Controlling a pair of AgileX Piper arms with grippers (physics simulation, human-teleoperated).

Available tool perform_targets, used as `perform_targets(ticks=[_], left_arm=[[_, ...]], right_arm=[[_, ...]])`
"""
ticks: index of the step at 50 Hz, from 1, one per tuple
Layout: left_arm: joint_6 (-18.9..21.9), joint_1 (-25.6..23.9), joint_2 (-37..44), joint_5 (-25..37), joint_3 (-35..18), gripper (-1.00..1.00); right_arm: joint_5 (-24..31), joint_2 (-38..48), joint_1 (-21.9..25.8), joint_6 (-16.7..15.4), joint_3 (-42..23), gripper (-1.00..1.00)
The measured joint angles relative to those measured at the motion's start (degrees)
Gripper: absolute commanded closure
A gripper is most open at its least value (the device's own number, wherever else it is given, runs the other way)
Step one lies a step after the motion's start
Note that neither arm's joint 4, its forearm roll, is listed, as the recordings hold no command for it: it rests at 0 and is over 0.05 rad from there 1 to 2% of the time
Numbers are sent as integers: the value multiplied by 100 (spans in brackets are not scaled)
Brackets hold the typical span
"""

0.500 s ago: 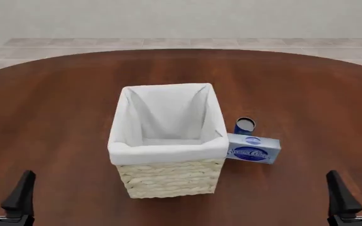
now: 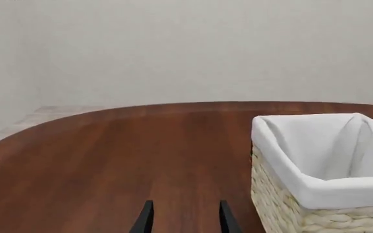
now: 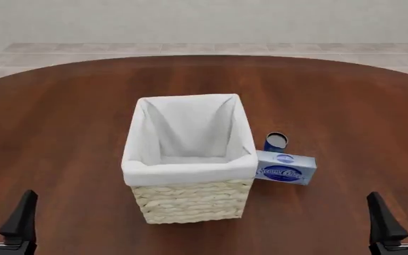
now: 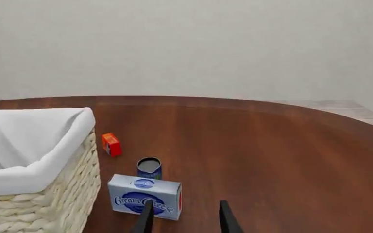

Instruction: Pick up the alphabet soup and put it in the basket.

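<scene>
Alphabet soup (image 3: 276,141) stands right of centre, beside the basket (image 3: 189,199), behind the cream cheese box (image 3: 286,168). Left gripper (image 3: 2,212) and right gripper (image 3: 401,211), fingers apart, occupy the lower corners over bare table (image 3: 62,122).

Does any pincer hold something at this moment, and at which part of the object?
Nothing is held. The left pincer and right pincer are both open at the near table edge, far from the alphabet soup beside the basket.

- A round-edged table (image 3: 83,106) of glossy reddish-brown wood fills most of the front view.
- Beyond its far edge lies a pale tiled floor (image 3: 204,49).
- A plain off-white wall (image 3: 204,21) rises behind, evenly lit.
</scene>
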Motion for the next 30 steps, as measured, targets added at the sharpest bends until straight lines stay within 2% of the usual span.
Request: perform_targets(ticks=[14, 21, 30], left_arm=[[-29, 31, -1, -45, 0, -100], [-37, 37, -1, -55, 0, -100], [-43, 41, -2, -56, 0, -100]], right_arm=[[-212, -20, 31, 12, 3, -100], [-492, 1177, 61, 50, -1035, -100], [-833, 2185, 107, 59, -1717, -100]])
